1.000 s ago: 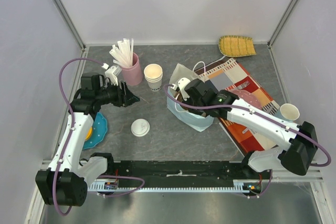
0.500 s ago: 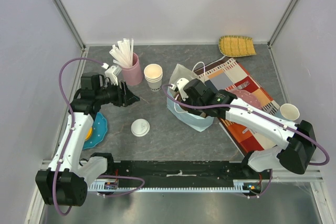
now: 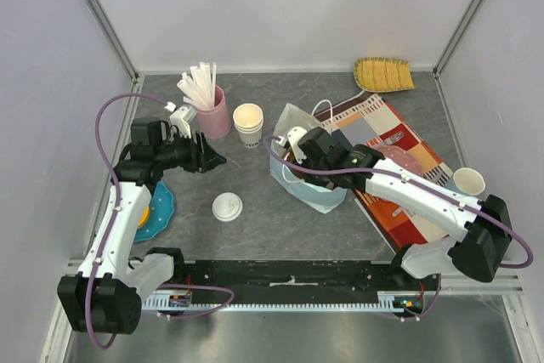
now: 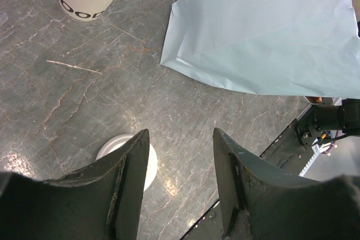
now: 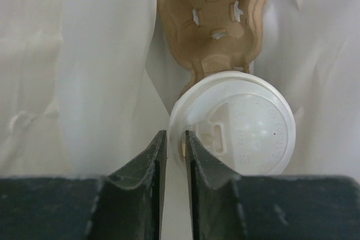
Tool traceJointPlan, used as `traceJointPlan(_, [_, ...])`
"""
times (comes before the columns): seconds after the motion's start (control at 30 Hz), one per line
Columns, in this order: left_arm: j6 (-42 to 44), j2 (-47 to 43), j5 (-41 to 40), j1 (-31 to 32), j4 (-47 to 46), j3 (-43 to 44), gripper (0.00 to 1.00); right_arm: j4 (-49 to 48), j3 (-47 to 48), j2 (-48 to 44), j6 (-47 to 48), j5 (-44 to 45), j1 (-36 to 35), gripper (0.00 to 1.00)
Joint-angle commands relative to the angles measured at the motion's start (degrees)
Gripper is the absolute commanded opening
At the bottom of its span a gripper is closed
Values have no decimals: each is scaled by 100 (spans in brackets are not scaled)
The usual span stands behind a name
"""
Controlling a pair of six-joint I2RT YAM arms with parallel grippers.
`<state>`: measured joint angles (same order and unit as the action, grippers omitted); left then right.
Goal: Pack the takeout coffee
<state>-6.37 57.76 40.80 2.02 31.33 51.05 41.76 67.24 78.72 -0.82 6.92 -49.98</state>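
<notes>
Right wrist view: the takeout coffee [image 5: 236, 130] sits inside a paper bag [image 5: 73, 66]. It is seen from above, and its round white lid fills the centre right of the frame. The right end effector [image 5: 176, 136] reaches down into the bag with its two dark fingers nearly together. The left rim of the lid lies in the narrow slot between them. Whether they pinch the rim or stand just clear of it cannot be told. A brown moulded cup carrier [image 5: 216, 21] lies at top centre, its lower end hidden under the lid.

The cup is probably light if empty, and heavier and prone to slosh if filled. Its paper wall would dent under a hard squeeze. The smooth plastic lid could slip or pop off, so a hold on the cup body below the lid looks safer than one on the rim. The bag's soft walls crowd in from both sides and could snag the fingers.

Overhead view: the bag [image 3: 310, 186] stands at centre on the grey surface [image 3: 272, 235], beside a striped placemat [image 3: 399, 167]. The left end effector [image 3: 212, 159] hovers at centre left, its fingers apart and empty. Around it are a stack of lidless cups [image 3: 248, 123], a loose lid [image 3: 227, 207] and a pink holder of straws [image 3: 212, 110].
</notes>
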Motion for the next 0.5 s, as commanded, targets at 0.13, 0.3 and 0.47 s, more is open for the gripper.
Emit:
traceJointPlan(0.13, [57, 7, 130, 26, -198, 169, 56, 351, 307, 21, -50, 38, 32, 38])
traceJointPlan(0.3, [57, -1, 139, 26, -198, 186, 56, 403, 412, 12, -50, 47, 32, 46])
traceJointPlan(0.47, [57, 8, 139, 26, -206, 186, 56, 517, 605, 21, -32, 82, 32, 53])
